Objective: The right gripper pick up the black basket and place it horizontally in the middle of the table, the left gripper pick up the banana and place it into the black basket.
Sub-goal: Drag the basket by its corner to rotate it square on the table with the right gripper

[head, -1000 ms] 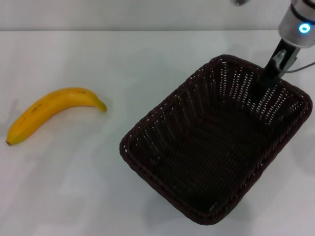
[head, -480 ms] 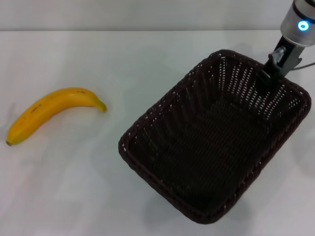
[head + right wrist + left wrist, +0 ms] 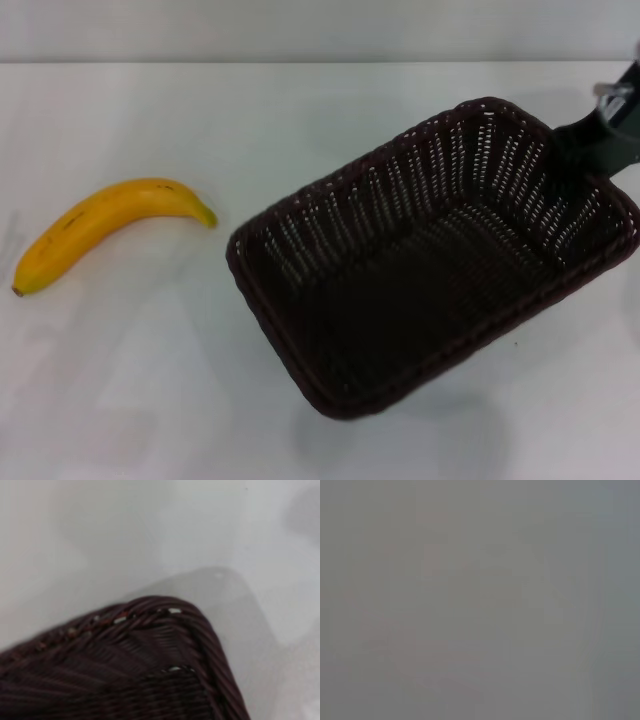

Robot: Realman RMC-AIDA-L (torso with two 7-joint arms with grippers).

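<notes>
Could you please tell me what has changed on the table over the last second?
The right gripper, clamped on the black basket at its far right rim, has swung it closer to horizontal and moved toward the right edge. The banana stayed put.

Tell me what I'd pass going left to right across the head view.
Banana → black basket → right gripper, at the basket's far right rim by the picture's edge. All of it is on the white table.
</notes>
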